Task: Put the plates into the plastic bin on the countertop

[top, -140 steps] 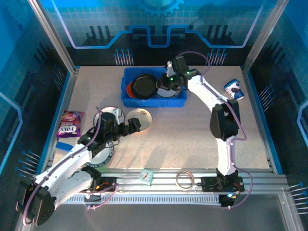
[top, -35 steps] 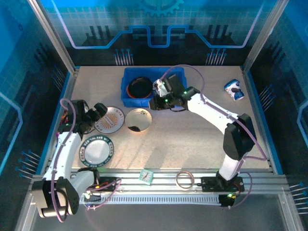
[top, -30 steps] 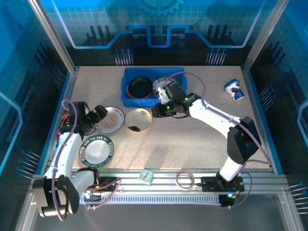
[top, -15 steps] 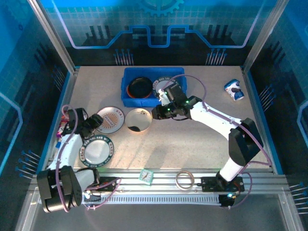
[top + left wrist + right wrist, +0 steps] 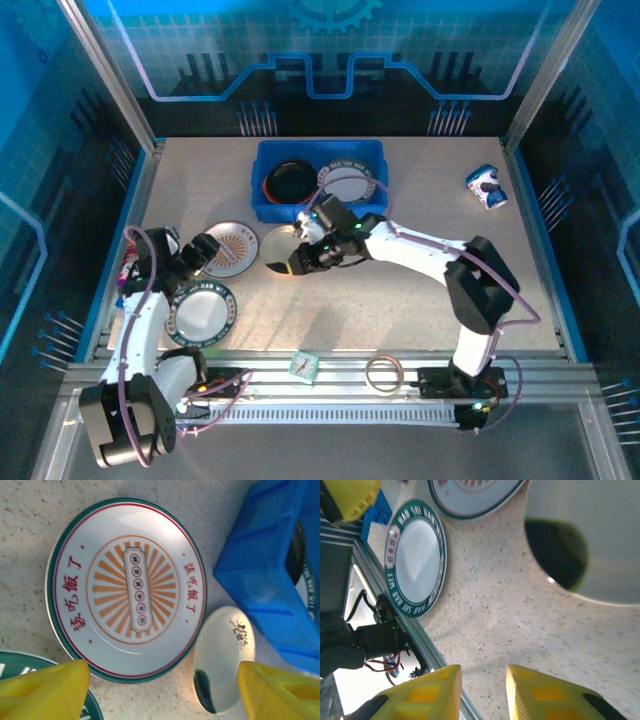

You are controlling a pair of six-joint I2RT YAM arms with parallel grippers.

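Left gripper (image 5: 162,677) hovering above the table by sunburst plate (image 5: 125,587) edge, jaws wide, empty. Right gripper (image 5: 483,675) reached left to cream plate (image 5: 600,525), jaws barely apart, empty.

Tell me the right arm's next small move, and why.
Probably ease the right claw forward to the cream plate's near rim and widen the jaws to straddle it. The plate lies on the countertop, outside the blue bin. The claw sits just short of the plate's edge, jaws narrowly apart, holding nothing.
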